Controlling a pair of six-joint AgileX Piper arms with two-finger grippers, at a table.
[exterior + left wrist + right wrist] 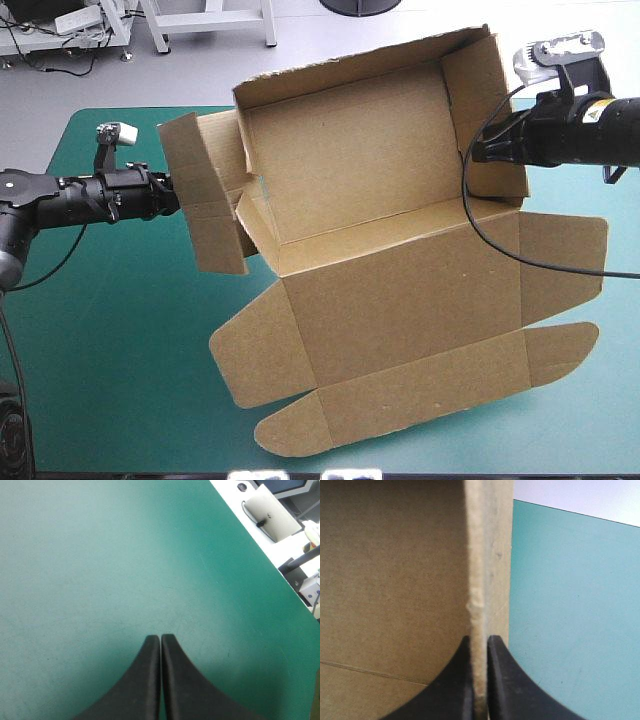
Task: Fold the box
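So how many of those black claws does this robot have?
2. The left gripper is by the left flap of the box, shut with nothing between its fingers. The right gripper is at the box's right wall, shut on its edge. The left one's fingers are hidden behind the flap in the high view.

table [110,360] | teal-green cover [100,555]: flat, faint scuff marks | far-left corner rounded in high view

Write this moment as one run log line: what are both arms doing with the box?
box: walls raised, lid unfolded | right gripper: shut on right wall | left gripper: shut, empty, over teal-green cover
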